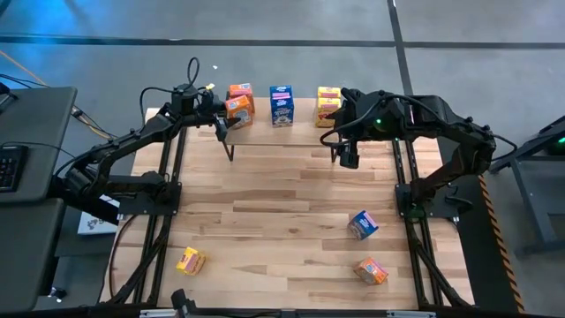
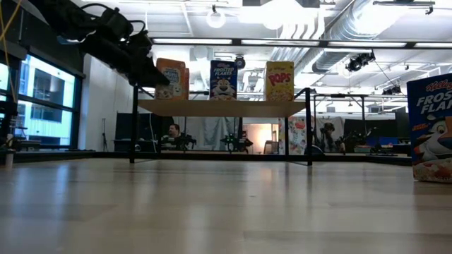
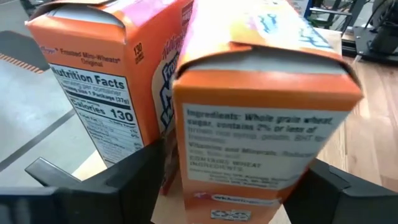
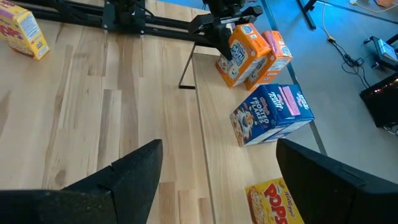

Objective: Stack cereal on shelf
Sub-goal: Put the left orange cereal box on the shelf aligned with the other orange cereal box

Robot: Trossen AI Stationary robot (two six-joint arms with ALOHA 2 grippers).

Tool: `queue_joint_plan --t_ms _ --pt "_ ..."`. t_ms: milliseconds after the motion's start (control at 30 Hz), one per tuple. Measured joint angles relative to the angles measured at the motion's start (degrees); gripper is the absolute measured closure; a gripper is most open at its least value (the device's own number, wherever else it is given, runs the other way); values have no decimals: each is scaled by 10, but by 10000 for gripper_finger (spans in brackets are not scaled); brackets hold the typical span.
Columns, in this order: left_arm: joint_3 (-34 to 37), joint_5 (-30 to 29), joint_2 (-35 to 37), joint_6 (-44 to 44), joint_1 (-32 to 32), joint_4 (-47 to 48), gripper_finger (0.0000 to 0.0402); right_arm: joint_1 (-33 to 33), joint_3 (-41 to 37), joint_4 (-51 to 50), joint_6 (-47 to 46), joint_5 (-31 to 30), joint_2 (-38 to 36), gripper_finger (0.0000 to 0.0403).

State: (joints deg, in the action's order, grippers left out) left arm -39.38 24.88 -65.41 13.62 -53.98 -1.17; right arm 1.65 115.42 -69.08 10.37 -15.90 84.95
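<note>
The main risk is a topple. On the shelf [image 1: 291, 132], the front orange box [image 3: 261, 118] stands between the left gripper's [image 1: 222, 117] fingers [image 3: 134, 180], with a second orange box [image 3: 112, 74] right behind it, touching or nearly so. If the arm pulls away at an angle, a finger could drag the front box and knock it over, tip its neighbour, or push either off the shelf's edge. The boxes are light cardboard and would likely slide at a slight brush.

The left fingers stand 1 on each side of the front box's narrow end. They look parted, with a sliver of gap on at least 1 side, though whether they have fully let go cannot be told.

The right gripper [image 1: 346, 155] hangs near the shelf's other end with fingers wide and empty. 2 blue boxes [image 1: 281, 104] and 2 yellow boxes [image 1: 327, 104] stand upright farther along the shelf. 3 more boxes lie on the surface [image 1: 265, 212], well apart from both grippers.
</note>
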Motion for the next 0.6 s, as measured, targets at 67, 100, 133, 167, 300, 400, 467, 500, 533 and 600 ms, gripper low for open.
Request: queue_joint_plan --t_ms 67,100,133,167,300,400,467,500,533,600 --pt "0 0 0 -9 0 0 129 0 0 0 0 0 0 96" --pt "0 0 1 -12 0 0 128 0 0 0 0 0 0 96" --pt "0 0 2 -14 0 0 128 0 0 0 0 0 0 96" --pt "0 0 5 -14 0 0 128 0 0 0 0 0 0 96" --pt "0 0 23 -17 0 -3 128 0 0 0 1 0 0 96" --pt "0 0 42 -31 0 -2 128 0 0 0 1 0 0 96" --pt "0 0 57 -31 0 1 128 0 0 0 1 0 0 96" --pt "0 0 64 -36 0 2 129 0 0 0 1 0 0 96" --pt "0 0 71 -43 0 4 129 0 0 0 1 0 0 96" --pt "0 0 87 -56 0 4 128 0 0 0 1 0 0 96"
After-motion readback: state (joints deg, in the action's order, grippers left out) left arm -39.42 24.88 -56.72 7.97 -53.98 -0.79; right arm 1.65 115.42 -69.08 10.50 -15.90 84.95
